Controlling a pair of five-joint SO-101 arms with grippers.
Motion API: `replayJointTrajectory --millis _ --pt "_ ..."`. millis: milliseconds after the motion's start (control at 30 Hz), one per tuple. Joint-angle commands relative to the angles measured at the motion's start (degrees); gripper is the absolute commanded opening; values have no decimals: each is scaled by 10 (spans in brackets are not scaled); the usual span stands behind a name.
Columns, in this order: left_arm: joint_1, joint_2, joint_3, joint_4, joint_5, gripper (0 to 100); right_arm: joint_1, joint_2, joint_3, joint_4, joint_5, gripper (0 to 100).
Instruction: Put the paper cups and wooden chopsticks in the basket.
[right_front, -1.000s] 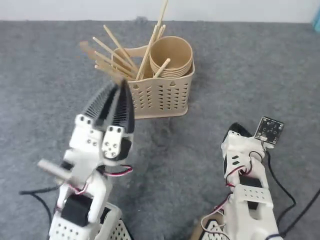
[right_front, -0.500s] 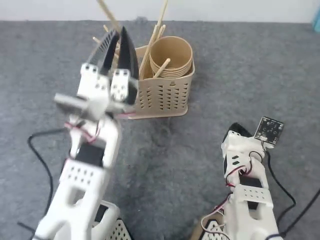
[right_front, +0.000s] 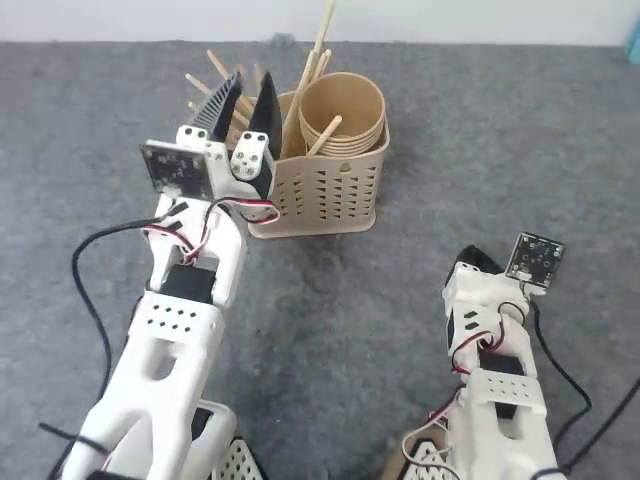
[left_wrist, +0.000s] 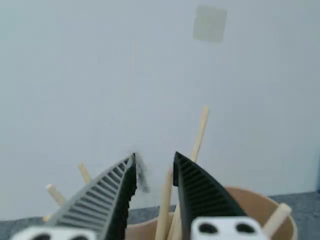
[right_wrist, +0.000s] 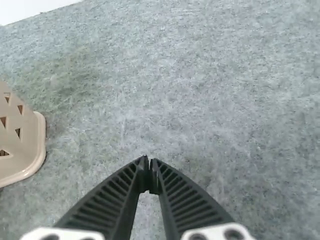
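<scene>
A beige slotted basket (right_front: 325, 190) stands at the back middle of the grey carpet. Stacked paper cups (right_front: 343, 110) fill its right half, and several wooden chopsticks (right_front: 322, 40) lean in it and stick out above its rim. My left gripper (right_front: 252, 84) hangs open over the basket's left half, among the chopsticks. In the left wrist view the gripper (left_wrist: 155, 161) holds nothing, with a chopstick (left_wrist: 199, 134) and the cup rim (left_wrist: 252, 200) just beyond its fingers. My right gripper (right_wrist: 149, 163) is shut and empty, low over bare carpet.
The right arm (right_front: 492, 340) sits folded at the front right, well clear of the basket. A corner of the basket (right_wrist: 22, 145) shows in the right wrist view. Open carpet lies all around the basket, and a pale wall runs along the back.
The left arm swung from the front left up to the basket, carrying chopsticks, and its jaws have opened over the basket. The right arm has not moved.
</scene>
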Motion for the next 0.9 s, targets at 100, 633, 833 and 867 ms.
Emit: replayJointTrajectory --millis 100,633,833,867 --pt "-11 -80 -83 179 8 141 -10 -15 12 -16 11 8" --pt "-14 -339 -159 659 8 45 -9 -38 7 41 9 8" --pt "-14 -371 -120 749 7 13 -12 -231 -3 274 8 8" --pt "-14 -375 -101 752 7 13 -12 -276 -11 340 8 8"
